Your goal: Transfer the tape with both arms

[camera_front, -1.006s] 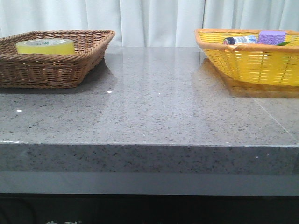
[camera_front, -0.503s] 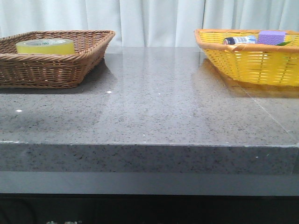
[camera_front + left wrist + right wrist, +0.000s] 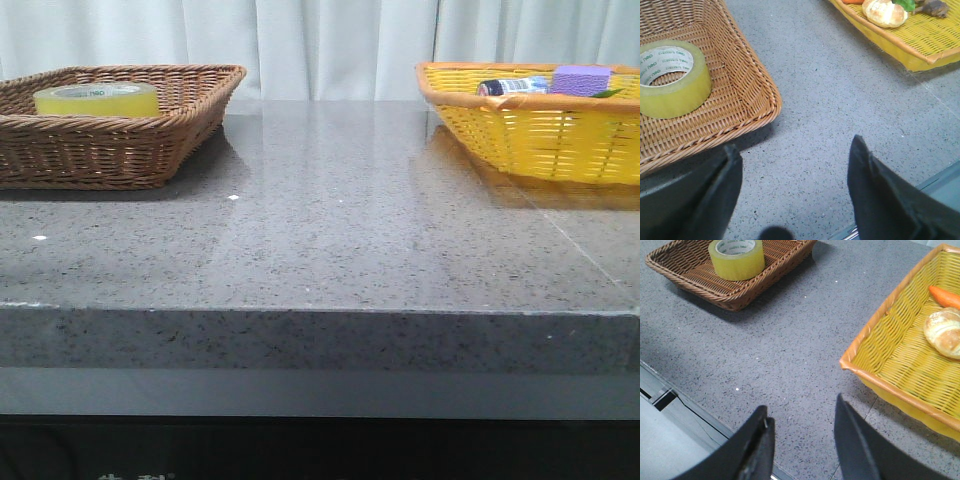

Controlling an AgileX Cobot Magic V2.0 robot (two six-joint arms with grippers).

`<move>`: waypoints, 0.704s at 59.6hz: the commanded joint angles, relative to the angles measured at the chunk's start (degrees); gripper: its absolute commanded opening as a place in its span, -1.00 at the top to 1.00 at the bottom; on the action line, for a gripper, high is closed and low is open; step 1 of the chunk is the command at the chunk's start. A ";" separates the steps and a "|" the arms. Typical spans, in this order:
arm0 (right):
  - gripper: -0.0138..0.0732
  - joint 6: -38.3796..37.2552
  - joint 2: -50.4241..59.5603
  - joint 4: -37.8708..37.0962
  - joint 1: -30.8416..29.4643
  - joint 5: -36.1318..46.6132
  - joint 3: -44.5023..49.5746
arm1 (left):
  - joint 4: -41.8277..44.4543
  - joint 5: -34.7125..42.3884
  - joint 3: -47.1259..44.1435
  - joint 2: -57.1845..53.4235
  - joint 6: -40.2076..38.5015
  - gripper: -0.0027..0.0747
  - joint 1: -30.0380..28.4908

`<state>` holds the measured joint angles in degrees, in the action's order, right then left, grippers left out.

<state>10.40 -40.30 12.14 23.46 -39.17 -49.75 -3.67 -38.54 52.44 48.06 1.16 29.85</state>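
Note:
The yellow tape (image 3: 97, 98) lies flat in the brown wicker basket (image 3: 180, 120) at the table's far left. It also shows in the left wrist view (image 3: 671, 77) and in the right wrist view (image 3: 737, 258). My left gripper (image 3: 795, 150) is open and empty over the grey table, just outside the brown basket's near corner (image 3: 767, 95). My right gripper (image 3: 801, 410) is open and empty over the table near its front edge, beside the yellow basket (image 3: 890, 375). Neither arm shows in the front view.
The yellow woven basket (image 3: 530, 135) at the far right holds a bottle (image 3: 512, 86), a purple block (image 3: 581, 79), a bread roll (image 3: 944, 332) and a carrot (image 3: 944, 296). The grey stone table (image 3: 330, 220) lies between the baskets. White curtains hang behind.

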 commanded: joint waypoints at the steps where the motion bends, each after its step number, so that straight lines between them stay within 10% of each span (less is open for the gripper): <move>1: 0.12 0.32 0.02 -0.13 -0.15 3.41 -1.36 | -0.30 4.47 1.33 -0.61 -0.61 -0.05 0.12; 19: 0.83 0.32 -0.35 -0.13 -0.15 2.55 -1.36 | -0.30 4.47 1.33 -0.61 -0.61 0.97 0.12; 42: 0.84 0.32 -0.35 -0.13 -0.15 2.61 -1.36 | -0.71 3.49 1.24 -0.61 -0.61 0.98 0.12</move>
<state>10.40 -40.53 12.14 23.46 -40.15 -49.75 -3.67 -38.64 52.35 48.06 1.11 29.85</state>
